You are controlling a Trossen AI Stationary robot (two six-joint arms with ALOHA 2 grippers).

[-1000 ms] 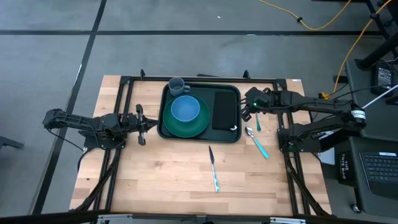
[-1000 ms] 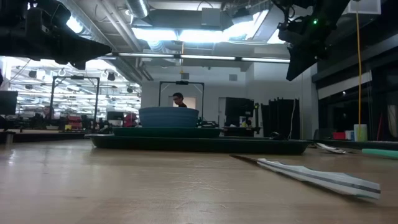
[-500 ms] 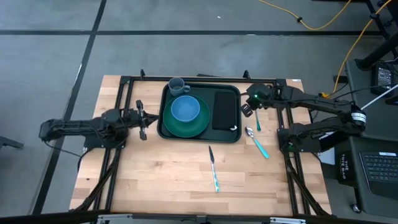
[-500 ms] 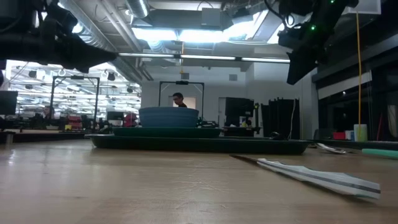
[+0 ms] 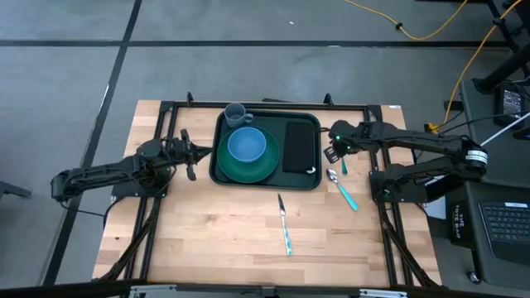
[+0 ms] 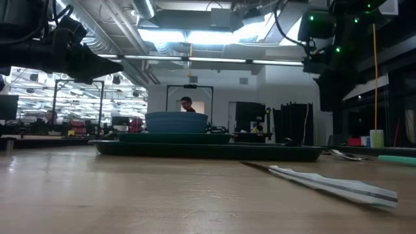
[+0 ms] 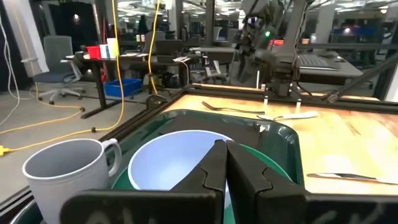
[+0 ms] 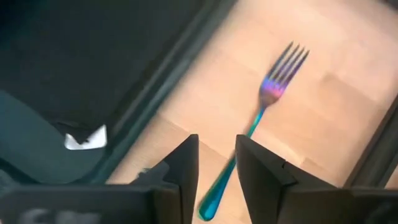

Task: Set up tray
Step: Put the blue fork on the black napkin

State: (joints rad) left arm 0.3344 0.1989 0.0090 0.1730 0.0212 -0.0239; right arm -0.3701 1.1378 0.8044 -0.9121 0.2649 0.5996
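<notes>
Tray (image 5: pixel 267 150) sits upper middle of the high view, holding a green plate (image 5: pixel 247 163) with a blue bowl (image 5: pixel 246 144) on it, a grey mug (image 5: pixel 235 113) in its upper left corner and a black napkin (image 5: pixel 297 146) on its right side. Left gripper (image 5: pixel 190 156) hangs just left of the tray, fingers pressed together. Right gripper (image 5: pixel 332 151) is just right of the tray over the fork (image 8: pixel 266 109), fingers slightly apart. Spoon (image 5: pixel 341 189) and knife (image 5: pixel 284 223) lie on the table (image 5: pixel 215 236) lower down.

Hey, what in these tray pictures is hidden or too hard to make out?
- Low view: the mug and napkin are hidden behind the tray rim and bowl.
- Right wrist view: part of the fork handle is covered by the right gripper.
- Left wrist view: the plate is mostly hidden under the bowl and left gripper.
</notes>
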